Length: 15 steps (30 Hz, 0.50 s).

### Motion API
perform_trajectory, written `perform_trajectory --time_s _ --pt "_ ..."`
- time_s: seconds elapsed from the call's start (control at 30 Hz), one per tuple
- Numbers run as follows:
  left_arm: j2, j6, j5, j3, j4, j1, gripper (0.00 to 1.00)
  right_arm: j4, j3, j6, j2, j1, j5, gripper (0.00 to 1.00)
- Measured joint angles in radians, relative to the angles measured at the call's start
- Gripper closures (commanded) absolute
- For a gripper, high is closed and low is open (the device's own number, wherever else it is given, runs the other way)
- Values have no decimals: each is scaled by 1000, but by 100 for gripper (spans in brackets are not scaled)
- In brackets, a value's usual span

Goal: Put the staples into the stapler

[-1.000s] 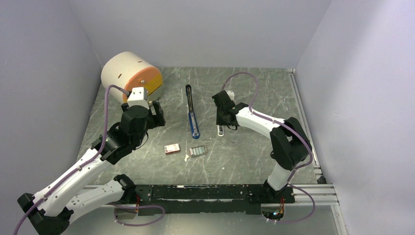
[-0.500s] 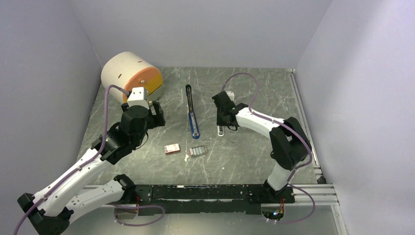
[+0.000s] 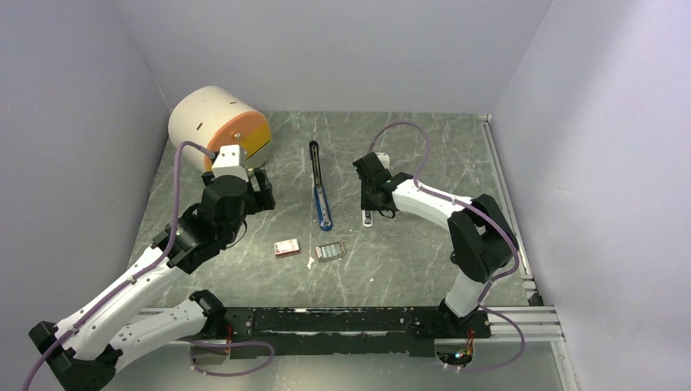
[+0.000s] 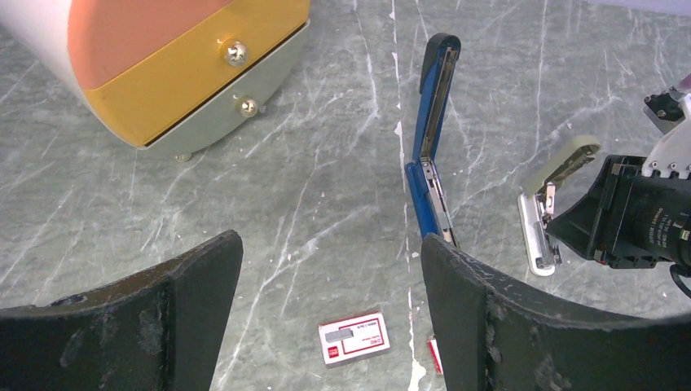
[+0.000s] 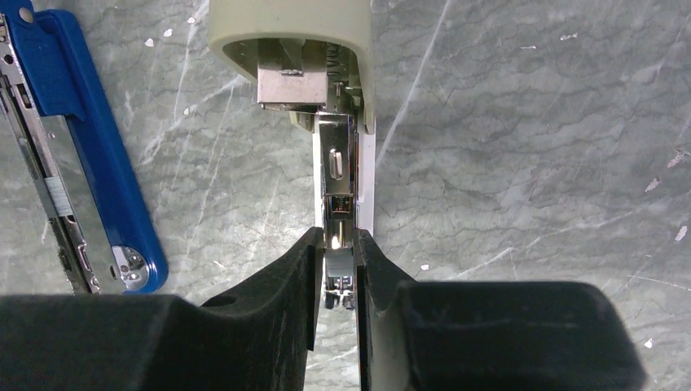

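The blue stapler (image 3: 323, 206) lies opened out flat mid-table, its black arm (image 3: 314, 163) pointing away; it also shows in the left wrist view (image 4: 425, 175) and the right wrist view (image 5: 90, 163). The other staples (image 3: 330, 251), a small grey block, lie nearer the arms, beside their pink-red and white box (image 3: 286, 248) (image 4: 356, 339). My left gripper (image 3: 259, 189) (image 4: 330, 244) hangs open above bare table left of the stapler, holding nothing. My right gripper (image 3: 369, 199) (image 5: 338, 238) is shut on a small grey strip of staples at the metal inner arm of an opened pale beige-grey stapler (image 5: 289, 41) (image 3: 367, 217) right of the blue one.
A round white drawer unit (image 3: 218, 126) with orange and yellow fronts (image 4: 179, 73) stands at the back left. A small whitish scrap (image 4: 434, 356) lies by the box. Grey walls close in the marble table (image 3: 424, 261) on three sides.
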Motion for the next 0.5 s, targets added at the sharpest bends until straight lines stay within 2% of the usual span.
perform_trajectory --time_s 0.5 --pt "0 0 0 0 0 0 15 14 -6 0 -1 0 0 77"
